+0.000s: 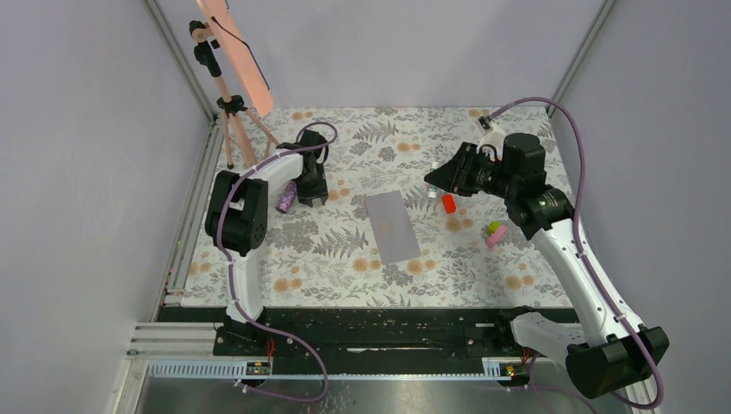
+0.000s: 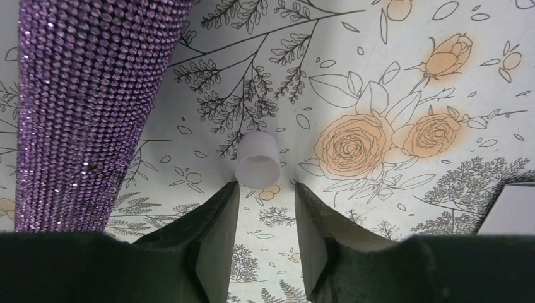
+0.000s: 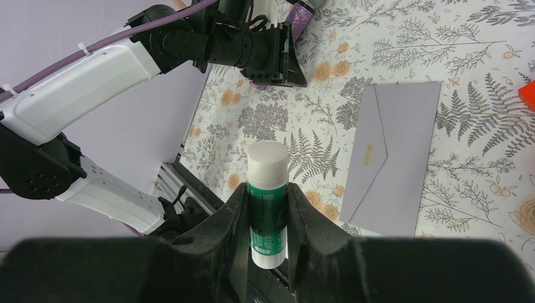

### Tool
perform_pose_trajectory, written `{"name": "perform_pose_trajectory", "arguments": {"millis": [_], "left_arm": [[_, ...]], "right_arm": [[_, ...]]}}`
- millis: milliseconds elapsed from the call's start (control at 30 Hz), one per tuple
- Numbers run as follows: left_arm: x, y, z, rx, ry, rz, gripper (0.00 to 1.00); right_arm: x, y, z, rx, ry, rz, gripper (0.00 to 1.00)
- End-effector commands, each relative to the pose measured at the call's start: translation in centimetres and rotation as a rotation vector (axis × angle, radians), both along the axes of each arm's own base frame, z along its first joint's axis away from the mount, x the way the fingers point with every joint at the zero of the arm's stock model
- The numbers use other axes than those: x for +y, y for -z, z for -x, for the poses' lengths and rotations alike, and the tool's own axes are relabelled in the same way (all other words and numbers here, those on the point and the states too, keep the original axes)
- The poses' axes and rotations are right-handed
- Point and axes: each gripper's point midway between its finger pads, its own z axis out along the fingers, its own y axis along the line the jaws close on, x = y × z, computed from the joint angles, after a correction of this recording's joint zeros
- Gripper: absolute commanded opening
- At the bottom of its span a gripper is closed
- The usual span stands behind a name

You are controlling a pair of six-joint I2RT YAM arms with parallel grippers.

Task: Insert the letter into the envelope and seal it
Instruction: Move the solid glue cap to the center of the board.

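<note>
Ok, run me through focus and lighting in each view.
Top external: soft, even light, all sharp; only the pink panel looks washed-out. Left wrist: the left gripper is a dark blur at its base, the purple tube crisp. Right wrist: the right gripper is dark and blurred at its base, the glue stick and envelope sharp.

The envelope (image 1: pixel 392 227) lies flat at the centre of the top view, a plain grey-lilac rectangle, slightly tilted. In the right wrist view its pointed flap lies folded down, a small gold mark near the tip.
</note>
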Motion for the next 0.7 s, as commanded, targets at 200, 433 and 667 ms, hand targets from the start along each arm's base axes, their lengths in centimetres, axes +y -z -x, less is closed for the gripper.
{"name": "perform_pose_trajectory", "arguments": {"millis": [200, 433, 667], "left_arm": [[1.4, -1.3, -2.2, -0.053, -0.026, -0.078, 0.42], [1.3, -0.7, -2.8, -0.046, -0.026, -0.072, 0.38], [-0.4, -1.1, -2.7, -0.070, 0.030, 0.007, 0.26]], "right_arm": [[0.5, -0.9, -0.2, -0.031, -0.027, -0.028, 0.00], [0.6, -1.0, -0.3, -0.031, -0.028, -0.032, 0.00], [0.5, -1.0, -0.2, -0.030, -0.026, -0.034, 0.00]]}}
